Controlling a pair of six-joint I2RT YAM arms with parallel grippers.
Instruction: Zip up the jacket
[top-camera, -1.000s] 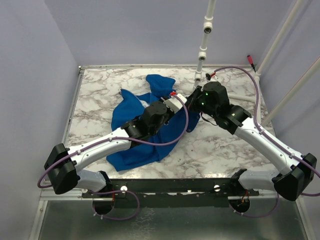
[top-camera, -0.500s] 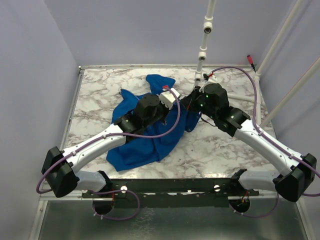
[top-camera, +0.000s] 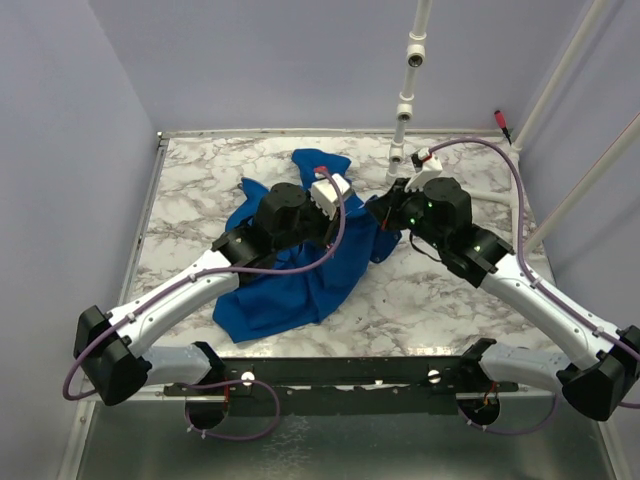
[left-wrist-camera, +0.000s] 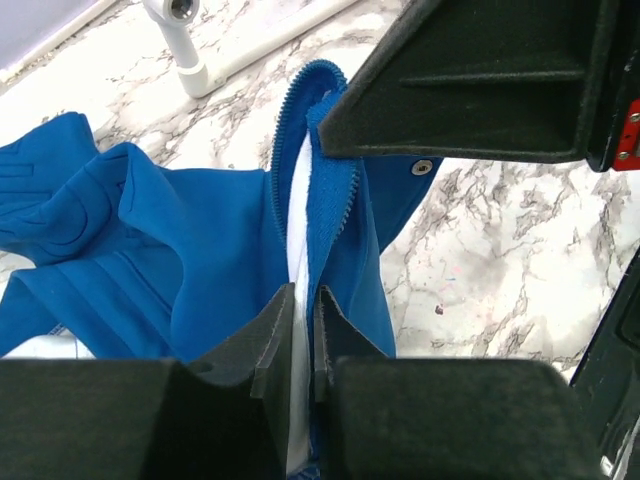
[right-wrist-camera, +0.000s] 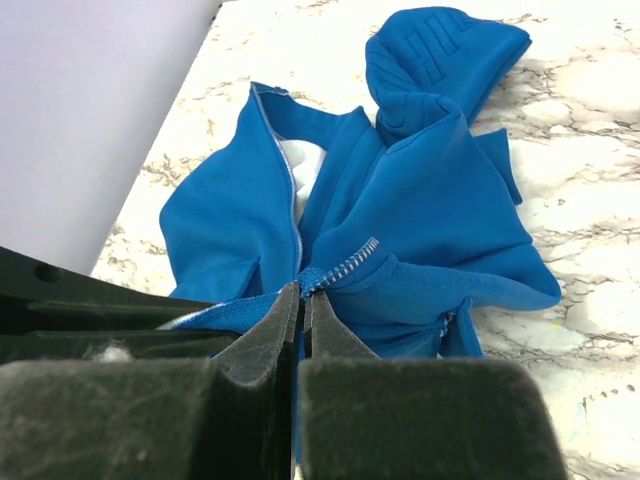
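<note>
The blue jacket (top-camera: 300, 285) lies crumpled on the marble table, hood (top-camera: 320, 162) toward the back. My left gripper (left-wrist-camera: 303, 297) is shut on the jacket's (left-wrist-camera: 150, 240) front edge, with white lining and blue zipper tape pinched between the pads. The zipper teeth (left-wrist-camera: 350, 195) run away from it to my right gripper's black pad (left-wrist-camera: 460, 80), which holds the far end lifted. In the right wrist view my right gripper (right-wrist-camera: 303, 290) is shut on the zipper's end (right-wrist-camera: 345, 265), with the jacket (right-wrist-camera: 430, 190) spread beyond. From above, both grippers (top-camera: 350, 212) (top-camera: 385, 212) meet over the jacket's right edge.
A white pipe stand (top-camera: 405, 100) rises from the table's back, and its foot (left-wrist-camera: 185, 40) is close behind the jacket. A white pipe (top-camera: 490, 197) lies behind the right arm. Bare marble (top-camera: 200, 170) surrounds the jacket. Pale walls close in the left and back.
My left gripper has narrowed onto the jacket's edge and moved only a little. The right gripper has barely moved, still shut on the zipper end.
</note>
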